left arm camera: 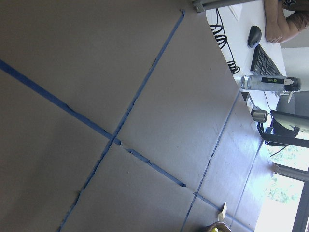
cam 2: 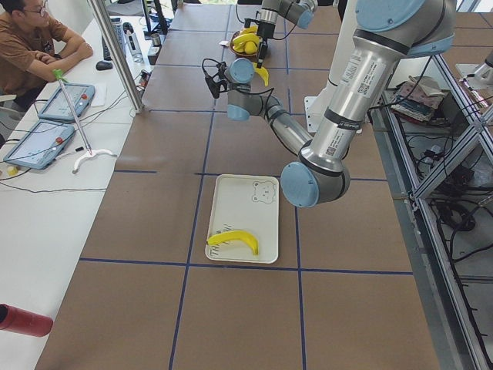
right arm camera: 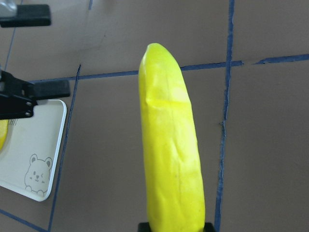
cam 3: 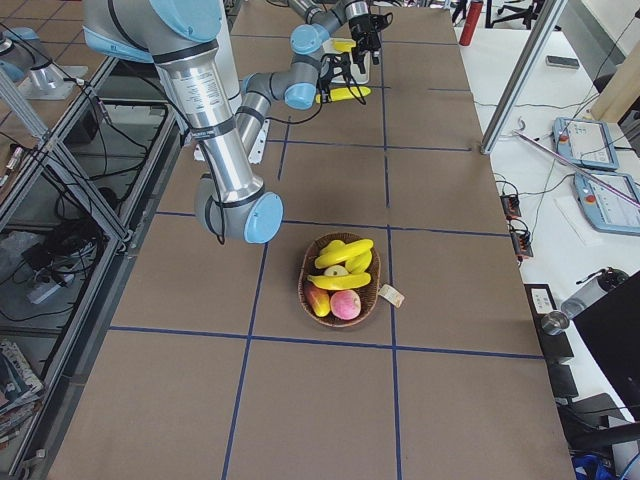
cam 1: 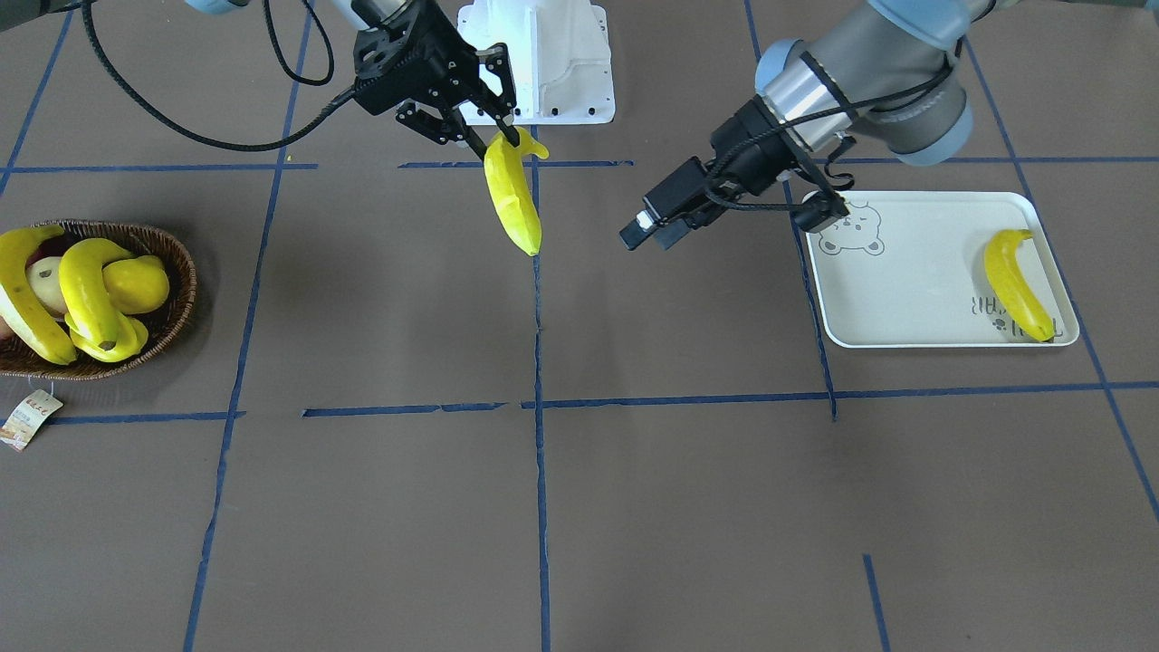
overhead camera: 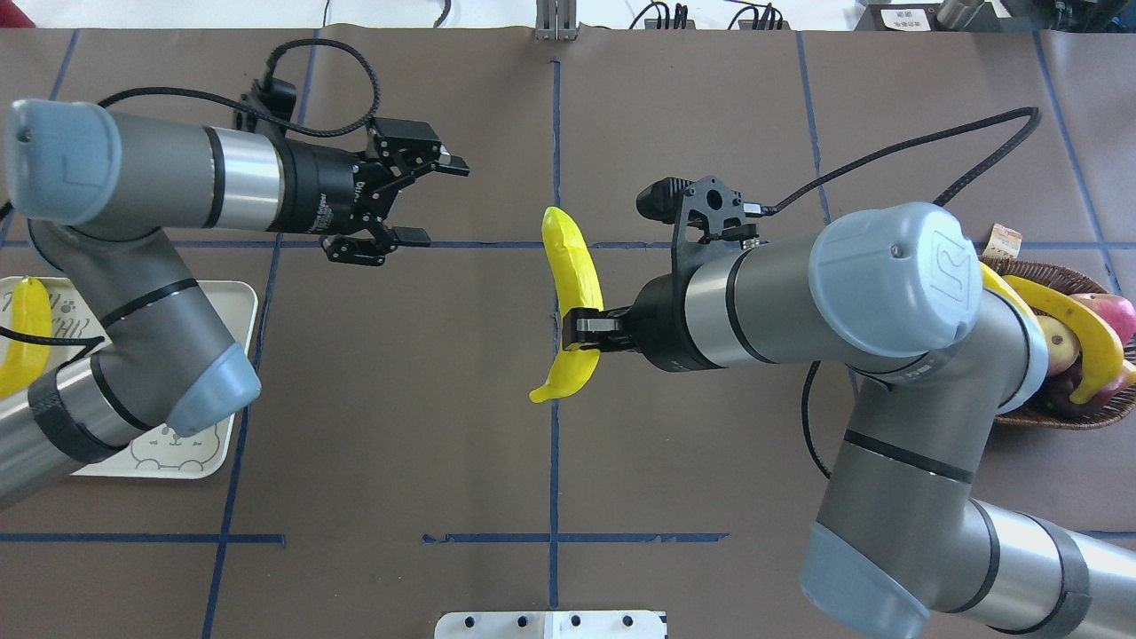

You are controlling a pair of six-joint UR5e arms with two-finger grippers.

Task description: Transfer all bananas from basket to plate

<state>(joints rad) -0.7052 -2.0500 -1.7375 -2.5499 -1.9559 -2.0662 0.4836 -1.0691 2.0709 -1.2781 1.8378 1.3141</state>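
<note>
Right gripper (overhead camera: 581, 330) clamps a banana (overhead camera: 575, 271) near one end, above the table (overhead camera: 399, 399). Left gripper (overhead camera: 437, 202) gapes empty, well apart.

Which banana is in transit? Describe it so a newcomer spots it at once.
Look at the table's middle, where blue tape lines cross. The right gripper holds a banana there. Unlike the resting banana on the plate and those in the basket, it alone hangs in the air, clamped near one end.
</note>
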